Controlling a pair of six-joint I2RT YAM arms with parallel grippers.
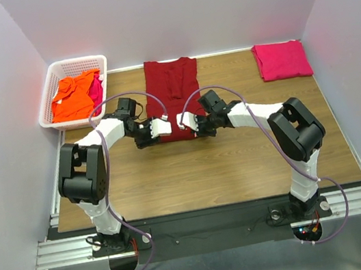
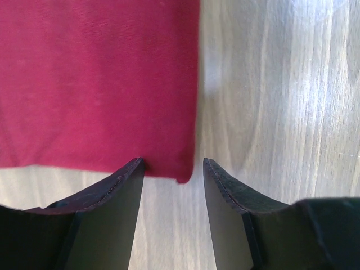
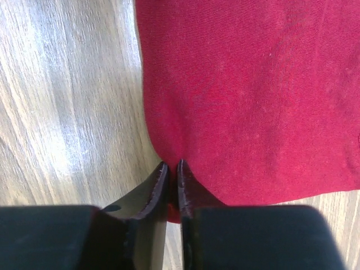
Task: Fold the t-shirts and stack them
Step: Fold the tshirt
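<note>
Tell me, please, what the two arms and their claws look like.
The left arm and right arm both have white links joined by bulky black joint housings. A thin lilac cable loops along each from base to wrist. The left claw and right claw each have two dark, tapering, wedge-shaped fingers.

What is there, counted.
There are four t-shirts: one dark red shirt (image 1: 172,95) spread on the one table (image 1: 240,159), one folded pink shirt (image 1: 282,60) at the far right corner, and two inside the one white basket (image 1: 78,60), namely one orange shirt (image 1: 74,97) and one second pink shirt (image 1: 96,88). There are two robot arms, one left arm (image 1: 86,171) and one right arm (image 1: 294,130).
</note>
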